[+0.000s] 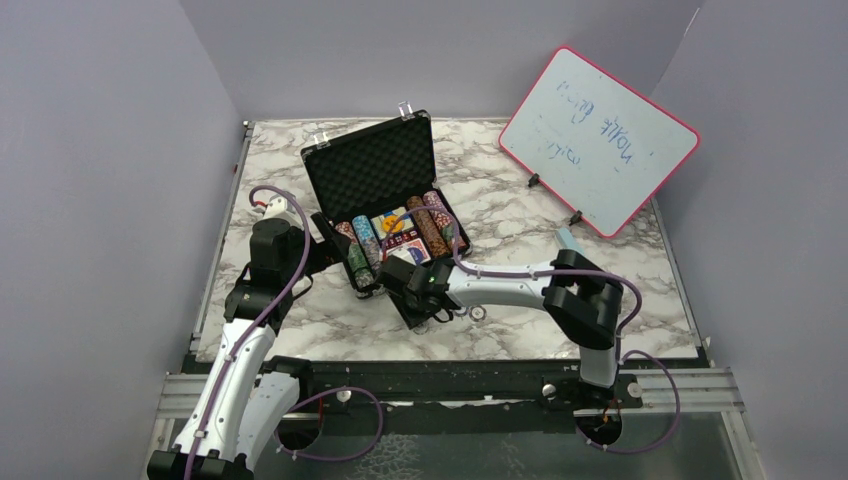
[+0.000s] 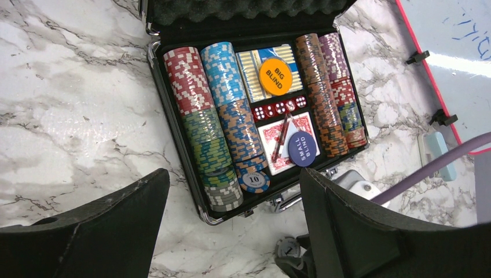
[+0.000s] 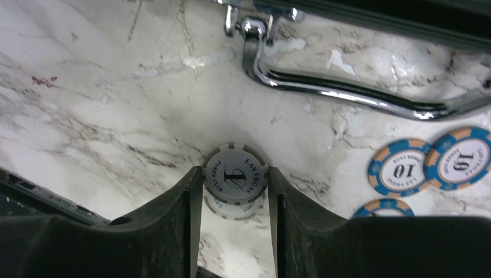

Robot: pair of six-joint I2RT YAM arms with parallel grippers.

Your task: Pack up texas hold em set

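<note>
Marble-patterned table fills the floor of a booth with plain grey walls, and both arms reach out from its near edge. Closest in, the right gripper is down low at the tabletop, its jaws narrowed onto a white chip marked with a 1 and pressing its rim from both sides. A second pale chip shows just beneath it. To its right, three blue chips marked 10 lie flat on the marble, two of them overlapping. Just past them runs the silver handle of the black case.

The left gripper hangs above the case's near left corner with its jaws spread wide and nothing between them.

The case lies open near the table's middle. Rows of multicoloured poker chips fill both sides. Between them sit an orange button, red dice, a red-backed card deck and a dark blue button. Foam lining covers the raised lid. Farther right stand a pink-framed whiteboard and a light blue eraser block.
</note>
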